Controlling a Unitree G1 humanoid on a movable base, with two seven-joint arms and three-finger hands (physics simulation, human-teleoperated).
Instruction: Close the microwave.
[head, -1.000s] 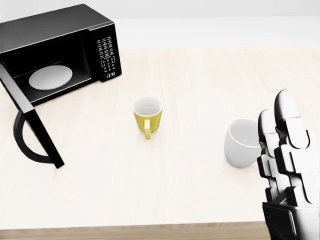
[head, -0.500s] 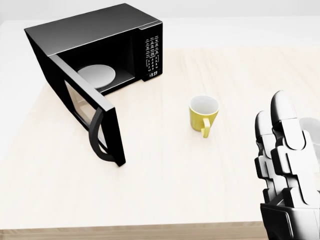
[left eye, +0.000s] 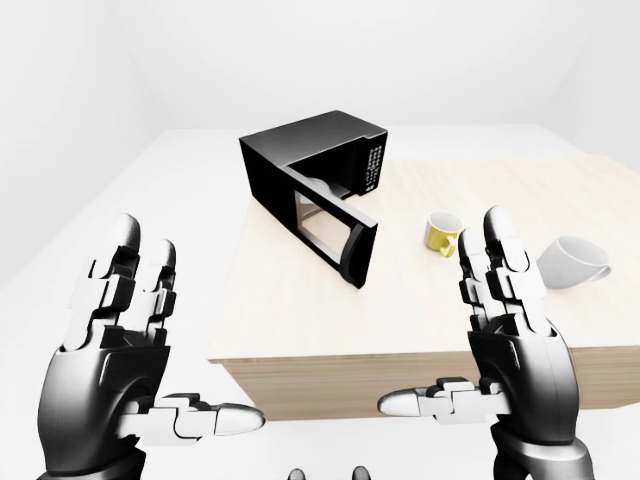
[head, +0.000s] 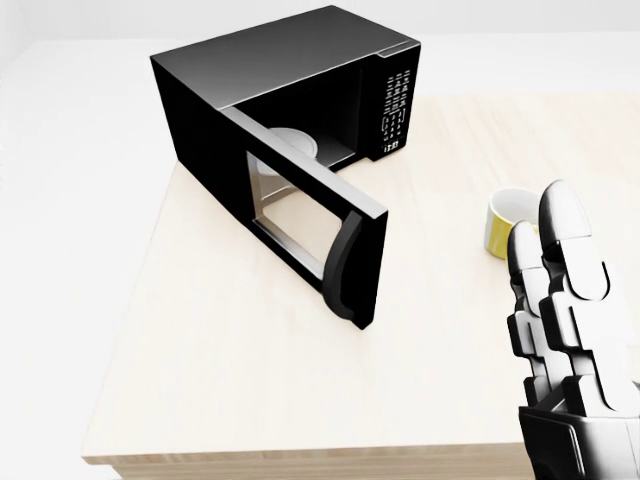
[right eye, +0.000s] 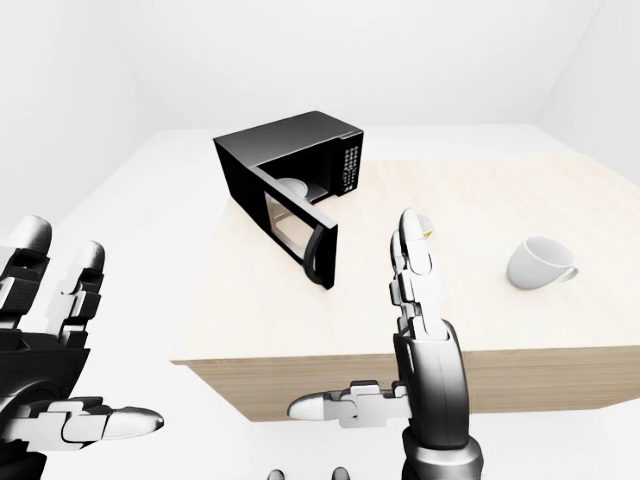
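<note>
While the head view hides it, the left hand (left eye: 125, 340) shows spread, like the right hand (left eye: 505, 330), apparently empty.

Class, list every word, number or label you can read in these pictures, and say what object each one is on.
Clock display on the microwave control panel: pale digits show, too small and blurred to read.
Keypad buttons on the same panel: white marks, none legible.
Yellow mug: no text.
White mug: no text.
Wooden table: no text.
</note>
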